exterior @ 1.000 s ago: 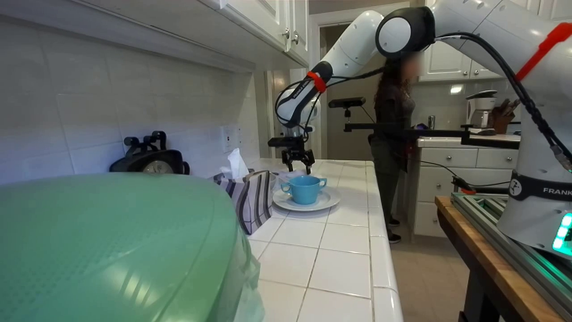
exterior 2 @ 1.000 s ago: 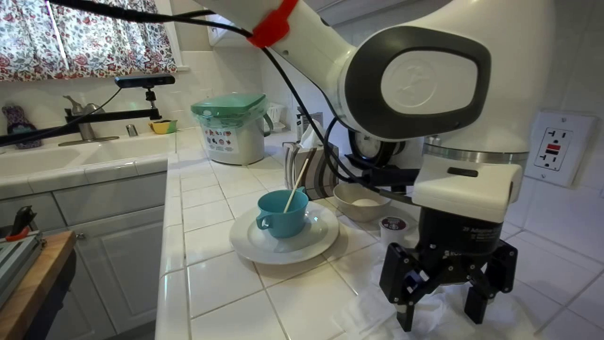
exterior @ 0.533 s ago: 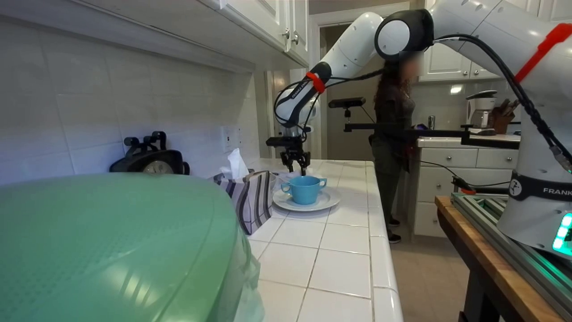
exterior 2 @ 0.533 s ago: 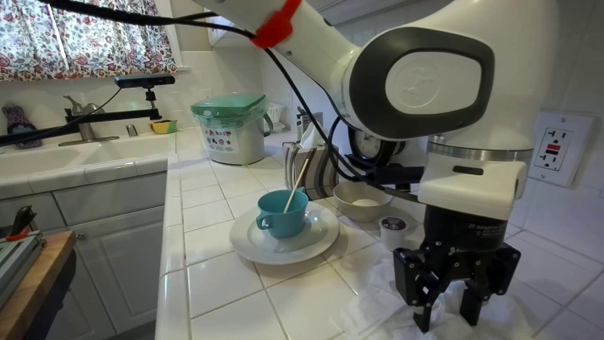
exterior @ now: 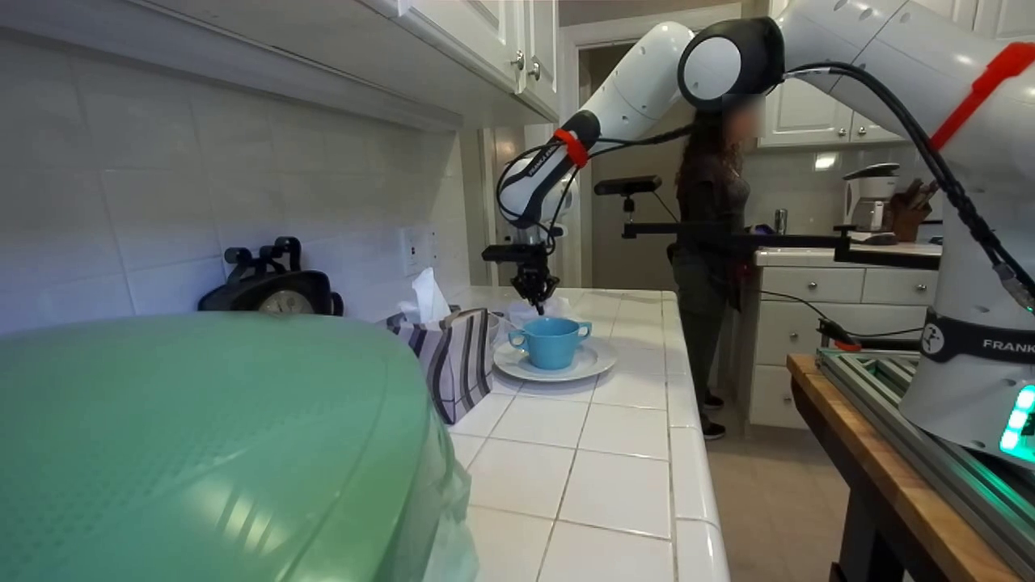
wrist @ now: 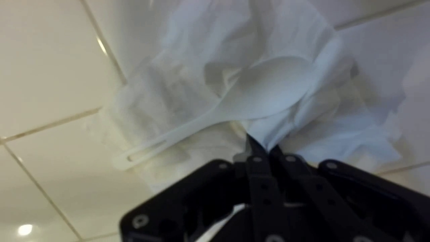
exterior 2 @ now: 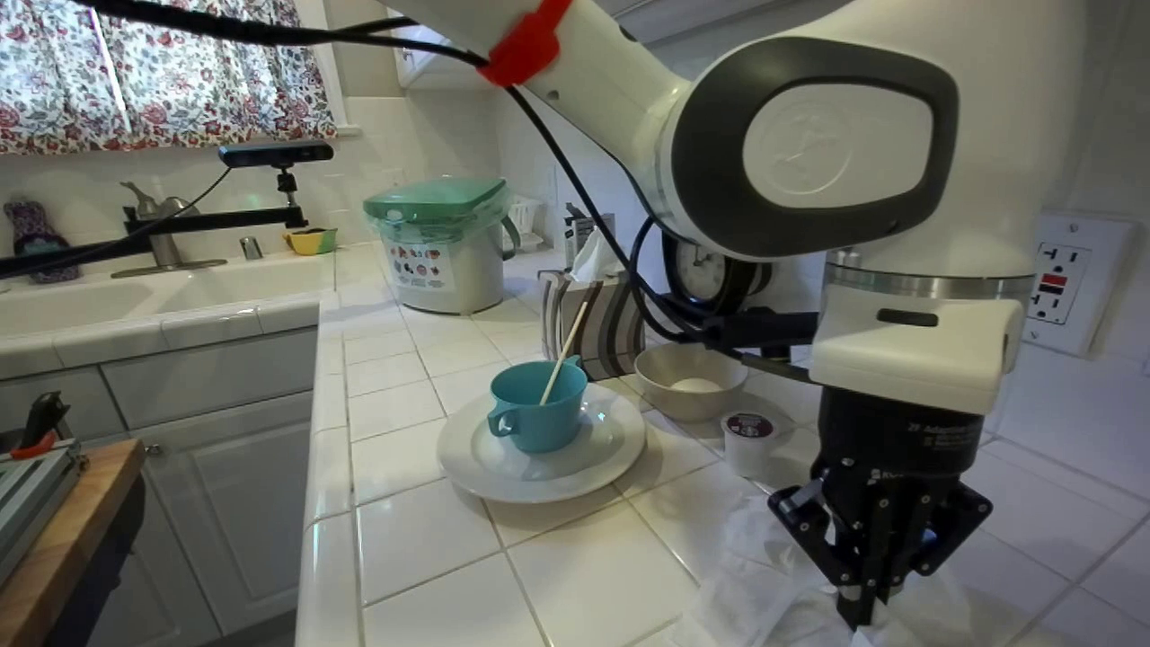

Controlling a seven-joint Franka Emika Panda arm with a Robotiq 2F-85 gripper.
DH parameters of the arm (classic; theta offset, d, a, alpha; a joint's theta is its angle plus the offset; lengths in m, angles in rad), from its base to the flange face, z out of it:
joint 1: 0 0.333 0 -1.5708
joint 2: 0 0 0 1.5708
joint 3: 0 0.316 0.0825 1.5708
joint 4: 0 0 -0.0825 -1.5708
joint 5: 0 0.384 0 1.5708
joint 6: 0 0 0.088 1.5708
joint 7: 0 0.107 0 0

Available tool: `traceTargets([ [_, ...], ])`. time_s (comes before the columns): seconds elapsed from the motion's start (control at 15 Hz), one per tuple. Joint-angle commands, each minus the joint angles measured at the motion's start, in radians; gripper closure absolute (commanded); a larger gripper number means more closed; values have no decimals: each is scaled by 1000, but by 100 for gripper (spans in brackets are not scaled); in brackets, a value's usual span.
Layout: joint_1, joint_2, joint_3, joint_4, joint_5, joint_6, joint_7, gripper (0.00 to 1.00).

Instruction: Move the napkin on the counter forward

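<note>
One crumpled white napkin (wrist: pixel 181 89), a pale spoon (wrist: pixel 250 97) resting atop, lay on the table (exterior 2: pixel 575 566), one fold pinched in the claw (wrist: pixel 265 148), presumably for dragging it forward.

- There they go! The gripper (exterior 2: pixel 862 613), its fingers (wrist: pixel 254 145) spread apart a moment ago, has drawn together, and both exterior views now show the tips meeting.
- Got it: a fold of the napkin (exterior 2: pixel 746 589) that lay below the spread fingers is nipped now, gathered into a peak towards 4 o'clock from the middle of the wrist view.
- And the napkin's shifted! In an exterior view its 9 o'clock edge has slid towards 3 o'clock, baring more counter (exterior 2: pixel 602 575).
- The arm (exterior 2: pixel 818 153) has nudged along too, towards 2 o'clock there, now covering the 9 o'clock side of the wall outlet (exterior 2: pixel 1074 292).
</note>
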Motion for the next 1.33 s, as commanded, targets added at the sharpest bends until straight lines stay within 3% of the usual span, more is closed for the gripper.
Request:
traceTargets([
  [0.0, -3, -9, -11, 20, 24, -25, -5, 100],
  [0.53, 6, -118, -23, -25, 21, -59, 57, 100],
  [0.87, 1, -154, -13, -42, 59, -14, 133, 100],
  [1.27, 6, -255, -25, -129, 46, -3, 128, 100],
])
